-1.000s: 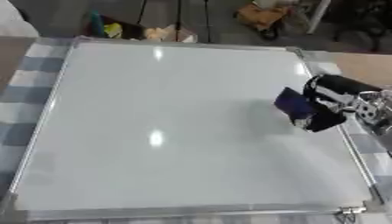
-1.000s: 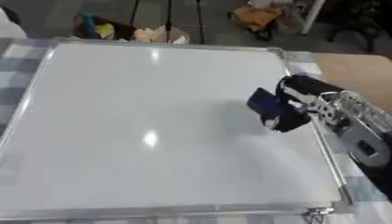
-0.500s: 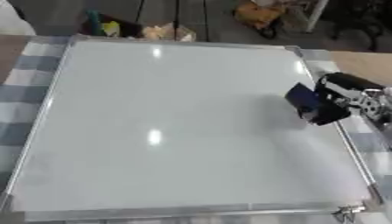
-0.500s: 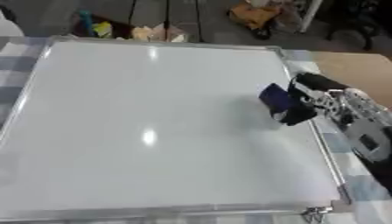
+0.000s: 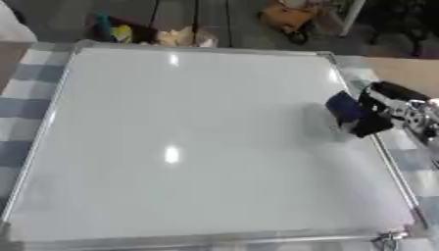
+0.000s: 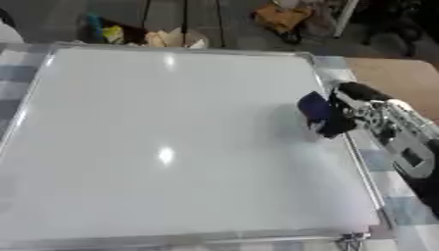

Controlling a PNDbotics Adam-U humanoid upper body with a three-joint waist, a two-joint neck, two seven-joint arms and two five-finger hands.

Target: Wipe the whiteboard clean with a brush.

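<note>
Near the whiteboard's right edge, the right hand point(image 5: 384, 110) has its fingers point(image 6: 336, 125) curled round the dark blue brush point(image 6: 314, 110), which rests on the board surface. White and glossy, the whiteboard point(image 5: 197, 142) lies flat on a checked worktop point(image 5: 21, 103).

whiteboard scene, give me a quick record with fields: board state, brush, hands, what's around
board: whiteboard lies flat on a checked cloth, surface looks blank, no marks visible
brush: dark blue brush on the board near its right edge
right hand: right hand curled round the brush, arm coming in from the right
left hand: not in view
surroundings: clutter on the floor beyond the far edge, including a yellow item
task state: no writing seen left to wipe
</note>
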